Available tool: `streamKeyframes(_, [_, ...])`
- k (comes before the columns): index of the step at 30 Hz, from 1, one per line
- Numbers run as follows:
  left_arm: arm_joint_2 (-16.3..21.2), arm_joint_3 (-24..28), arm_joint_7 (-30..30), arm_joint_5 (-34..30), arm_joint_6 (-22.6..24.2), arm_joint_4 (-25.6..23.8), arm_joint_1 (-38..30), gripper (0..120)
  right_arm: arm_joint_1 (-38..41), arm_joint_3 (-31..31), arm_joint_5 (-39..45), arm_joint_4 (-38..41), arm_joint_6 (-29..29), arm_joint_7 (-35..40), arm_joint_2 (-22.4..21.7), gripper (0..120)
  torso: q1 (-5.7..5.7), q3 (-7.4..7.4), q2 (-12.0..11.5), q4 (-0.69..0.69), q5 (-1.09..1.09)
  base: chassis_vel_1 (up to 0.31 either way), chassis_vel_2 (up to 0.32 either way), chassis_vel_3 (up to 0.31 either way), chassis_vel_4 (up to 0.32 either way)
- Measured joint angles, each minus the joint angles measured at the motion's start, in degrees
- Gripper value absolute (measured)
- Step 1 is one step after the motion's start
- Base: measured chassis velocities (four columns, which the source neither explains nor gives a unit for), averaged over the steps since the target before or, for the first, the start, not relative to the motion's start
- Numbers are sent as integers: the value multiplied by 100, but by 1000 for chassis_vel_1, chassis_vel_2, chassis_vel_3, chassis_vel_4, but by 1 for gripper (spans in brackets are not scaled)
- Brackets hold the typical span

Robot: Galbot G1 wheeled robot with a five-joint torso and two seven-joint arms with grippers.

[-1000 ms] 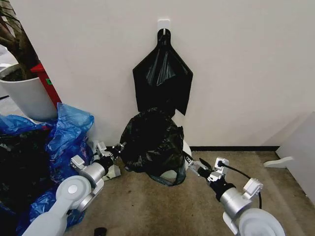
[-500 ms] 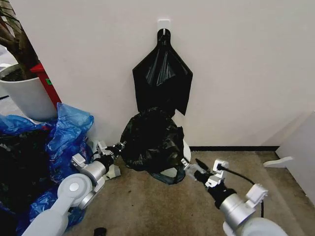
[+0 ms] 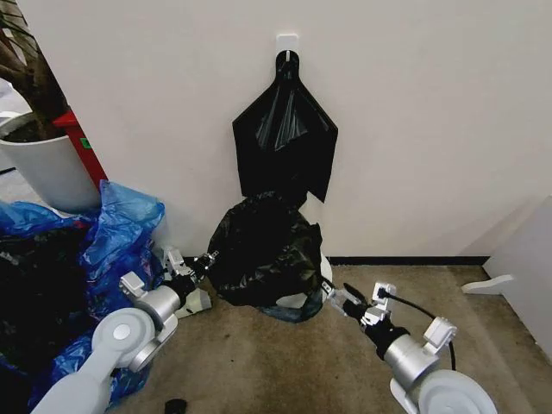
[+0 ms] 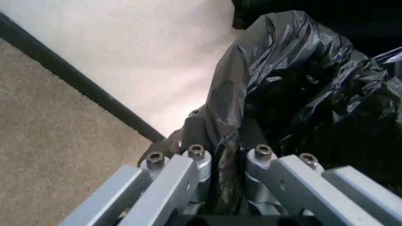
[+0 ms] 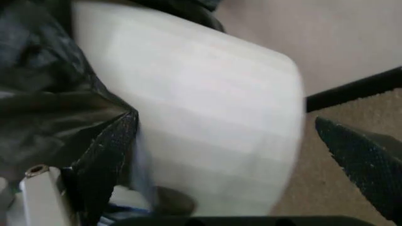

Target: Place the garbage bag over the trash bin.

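Garbage bag [image 3: 266, 250], black and wrinkled, drapes over the trash bin [image 3: 297, 301] on the floor at the foot of the wall, at about 12 o'clock from the robot, so that just a sliver of off-white bucket shows below the bag's lower edge. Nearest the camera, the left gripper [image 3: 203, 261] reaches in from 8 o'clock and meets the bag's left side; in the left wrist view its fingers [image 4: 179, 176] are clamped on a bunched fold of the black film [image 4: 289, 89]. The right gripper [image 3: 338, 293] approaches from 5 o'clock, low beside the bin's right flank; in the right wrist view its jaws stand apart with the pale bucket wall [image 5: 207, 108] between them, one textured fingertip [image 5: 361, 155] off the bin and the other fingertip [image 5: 103, 150] against the bag's hem, pinching nothing. Farther left lies a heap of shiny blue bags [image 3: 112, 233]. Behind it stands a white plant pot [image 3: 43, 164]. On the wall above the bin, a smaller kite-shaped black bundle [image 3: 285, 142] hangs from a white hook [image 3: 287, 41].
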Motion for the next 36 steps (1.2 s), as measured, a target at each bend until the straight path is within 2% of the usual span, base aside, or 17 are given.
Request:
streamKeyframes(6, [-38,-92,-49,-363,43,-162,0,4,250,-28,16,-543,66,-385,32,100,0,0,0,0,1,0,0,0,0])
streamKeyframes(15, [-85,-25,-145,-417,37,-247,-22,4,369,74,-159,-1042,336,-1112,103,100,0,0,0,1,2,0,0,0,0])
streamKeyframes(20, [-70,-3,-228,-370,-7,-148,-94,4,-23,457,-4,-622,299,-1007,57,100,0,0,0,-3,0,0,0,0,0])
streamKeyframes(27, [-92,135,-396,-265,-131,-5,-273,4,-418,898,52,-37,282,-805,54,100,0,0,0,0,0,0,0,0,0])
streamKeyframes(34, [-102,201,-433,-253,-163,2,-328,4,-654,839,-37,336,246,-733,47,100,0,0,0,0,-1,0,0,0,0])
streamKeyframes(36, [-124,267,-455,-218,-209,12,-381,4,-669,635,-221,487,155,-428,122,100,0,0,0,0,0,0,0,0,0])
